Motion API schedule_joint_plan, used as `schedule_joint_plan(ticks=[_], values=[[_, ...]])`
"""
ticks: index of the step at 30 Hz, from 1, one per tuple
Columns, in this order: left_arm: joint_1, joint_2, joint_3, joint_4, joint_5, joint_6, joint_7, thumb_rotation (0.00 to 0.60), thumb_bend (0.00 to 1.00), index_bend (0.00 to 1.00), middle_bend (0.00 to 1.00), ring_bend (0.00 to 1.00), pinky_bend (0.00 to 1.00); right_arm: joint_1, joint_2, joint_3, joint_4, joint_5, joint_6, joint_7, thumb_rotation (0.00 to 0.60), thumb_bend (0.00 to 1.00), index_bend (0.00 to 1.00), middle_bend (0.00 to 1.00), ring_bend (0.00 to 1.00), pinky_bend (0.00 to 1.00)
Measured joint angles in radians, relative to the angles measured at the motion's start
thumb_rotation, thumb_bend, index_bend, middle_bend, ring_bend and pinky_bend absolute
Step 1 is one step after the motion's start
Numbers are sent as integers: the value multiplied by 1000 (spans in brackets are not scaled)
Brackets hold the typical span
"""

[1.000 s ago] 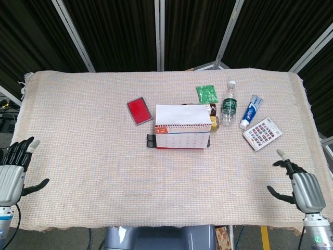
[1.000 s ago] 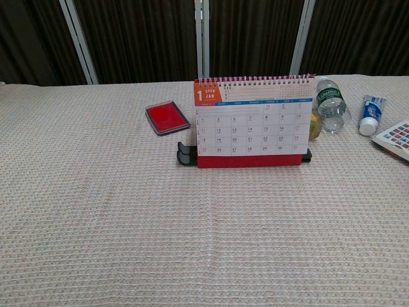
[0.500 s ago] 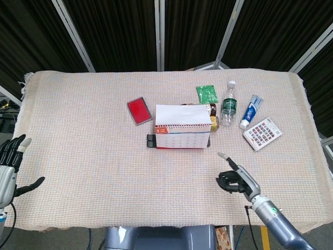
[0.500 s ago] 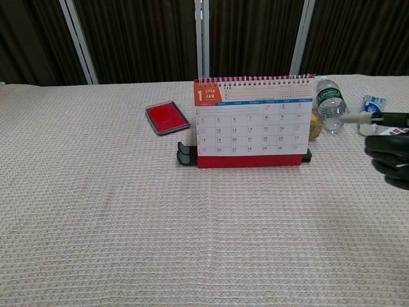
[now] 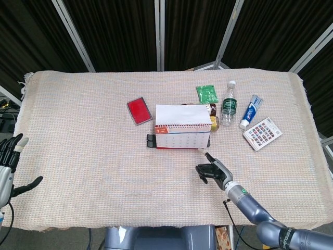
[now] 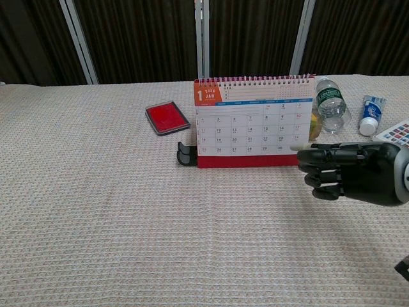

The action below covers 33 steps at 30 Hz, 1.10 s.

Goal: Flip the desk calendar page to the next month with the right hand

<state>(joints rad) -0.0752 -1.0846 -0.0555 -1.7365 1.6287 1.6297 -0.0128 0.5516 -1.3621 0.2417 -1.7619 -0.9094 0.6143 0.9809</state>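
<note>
The desk calendar (image 6: 252, 121) stands upright near the middle of the surface (image 5: 93, 140), its front page showing January with a red strip along the bottom and a spiral binding along the top; in the head view its white back sheet (image 5: 182, 114) slopes away toward the far side. A small black clip-like object (image 6: 186, 154) lies just beside its lower left corner. The right hand (image 6: 354, 171) hovers low over the cloth just in front of the calendar's lower right corner, its dark fingers (image 6: 326, 153) curled, with only the pale-tipped one stretched toward the calendar, and holding nothing; one pale fingertip sits at or just short of the page's bottom right edge, and whether it touches is hard to tell. In the head view the same hand (image 5: 213, 170) sits near the front right of the calendar. Behind and to the left of the calendar lies a red ink pad (image 5: 139, 110). To its right are a small jar (image 5: 213, 124), a green packet (image 5: 207, 94), a water bottle (image 5: 228, 104), a toothpaste tube (image 5: 250, 112) and a flat patterned box (image 5: 262, 134). The left hand (image 5: 10, 169) stays at the near left edge of the surface, fingers spread and empty.
</note>
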Motion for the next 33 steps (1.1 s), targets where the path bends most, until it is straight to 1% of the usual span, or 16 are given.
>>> schedule_joint_plan(ticks=[4, 8, 20, 26, 33], values=[[-2, -1, 0, 1, -2, -5, 1, 600, 81, 0, 0, 0, 0, 9, -33, 4, 42, 37, -23, -11, 600, 415, 0, 758, 712, 812], [-1, -1, -1, -1, -1, -2, -2, 600, 81, 0, 0, 0, 0, 14, -48, 20, 68, 63, -52, -12, 600, 416, 0, 758, 712, 810], [-1, 2, 2, 1, 3, -5, -10, 600, 81, 0, 0, 0, 0, 23, -80, 50, 134, 138, -72, -56, 600, 432, 0, 758, 712, 811], [-4, 1, 3, 4, 3, -12, -12, 600, 81, 0, 0, 0, 0, 17, -84, 67, 146, 176, -64, -74, 600, 435, 0, 758, 712, 811], [-5, 0, 4, 3, 6, -13, -9, 600, 81, 0, 0, 0, 0, 4, -78, 90, 130, 182, -58, -96, 600, 438, 0, 758, 712, 811]])
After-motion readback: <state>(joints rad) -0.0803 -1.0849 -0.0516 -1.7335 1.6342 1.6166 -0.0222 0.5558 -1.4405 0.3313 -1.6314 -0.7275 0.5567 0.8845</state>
